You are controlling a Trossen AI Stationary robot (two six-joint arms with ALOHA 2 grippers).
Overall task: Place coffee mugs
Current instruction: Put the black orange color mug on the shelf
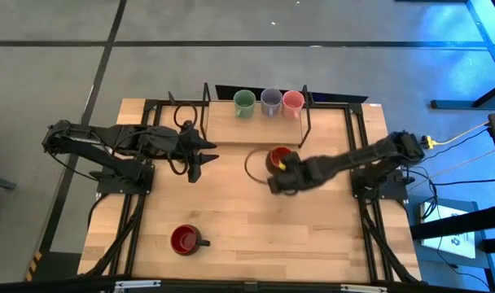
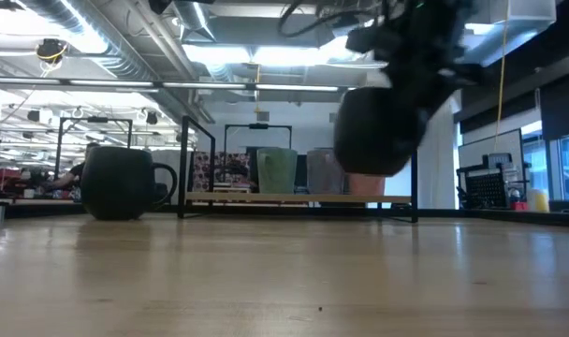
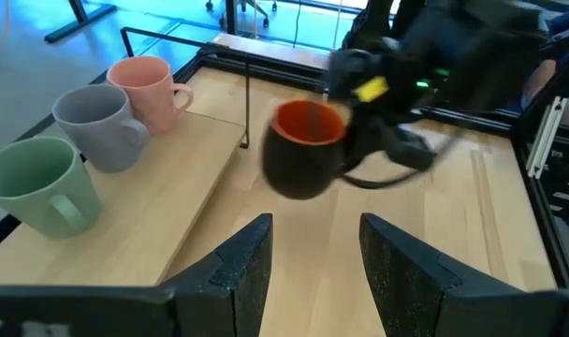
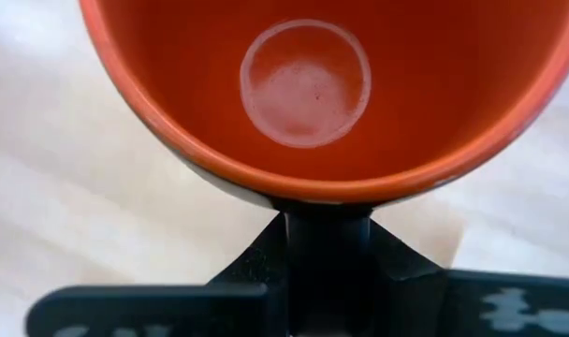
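My right gripper is shut on a mug that is dark outside and red inside, held above the table's middle. A second mug of the same colours stands on its base near the table's near edge. The pale green mug, the lavender mug and the pink mug stand in a row on the raised wooden shelf at the far edge. My left gripper is open, hovers left of the held mug and touches nothing. My right gripper pinches the mug's side handle between its two fingers. The fingers come from the table's right and near side. The mug is lifted clear of the table and sits about upright, its mouth facing up.
The wooden shelf has a black metal frame with upright posts at its ends. A thin dark loop shows beside the held mug. Bare tabletop lies between the near mug and the right arm.
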